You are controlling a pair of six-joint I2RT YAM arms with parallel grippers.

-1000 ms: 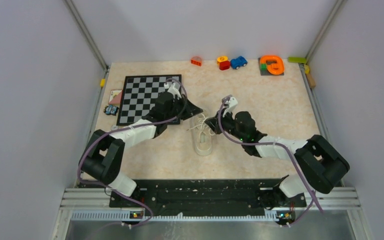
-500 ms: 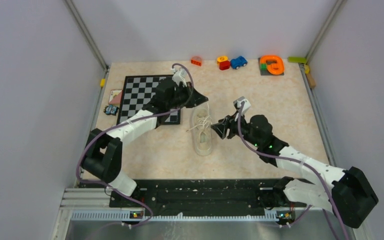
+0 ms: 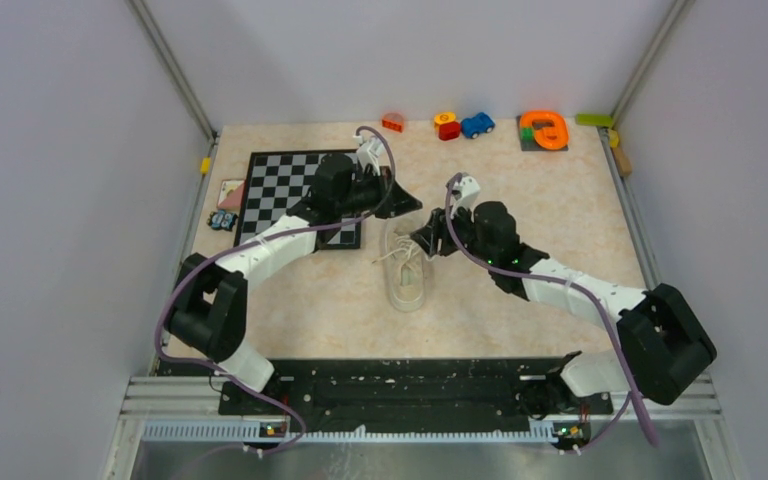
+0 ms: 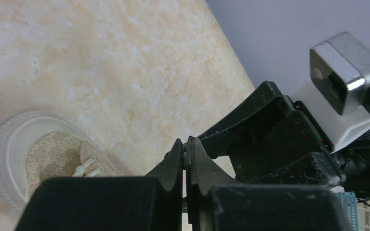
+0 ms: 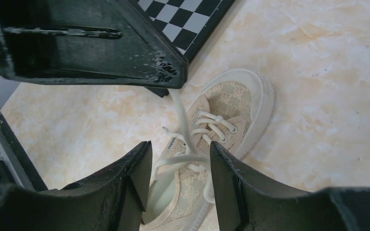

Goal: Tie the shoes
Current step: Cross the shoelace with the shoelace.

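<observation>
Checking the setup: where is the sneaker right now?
In the top view, the sneaker lies near the middle, just right of the chessboard's near-right corner.

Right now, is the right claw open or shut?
Open. The right claw shows a clear gap between its fingers, and the shoe and laces are visible through it.

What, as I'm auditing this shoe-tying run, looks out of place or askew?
Only the laces: the shoe lies unknotted, its laces straggling loose over the tongue, and one lace is stretched up to the shut left hand. The right hand hovers open above it. Nothing looks spilled or broken.
</observation>
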